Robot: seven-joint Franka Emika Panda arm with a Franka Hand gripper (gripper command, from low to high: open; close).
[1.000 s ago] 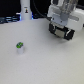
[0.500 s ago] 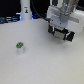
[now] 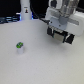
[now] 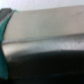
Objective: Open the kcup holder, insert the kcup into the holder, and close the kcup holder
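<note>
Working opening step, I judge: hand [image 3: 61,38] sits at kcup holder [image 3: 64,36], grip state unclear to me. Kcup [image 3: 19,47] waits well apart on desk [image 3: 40,65]. Next: pull tray out.

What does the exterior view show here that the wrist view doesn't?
Only the exterior view shows the kcup standing alone on the white table, the tall white post behind, and the gripper on the exterior view's right, far from the pod. Only the wrist view shows a blurred close-up of a grey-and-dark surface with a teal edge; what it is cannot be told. I can match nothing between them with certainty.
</note>
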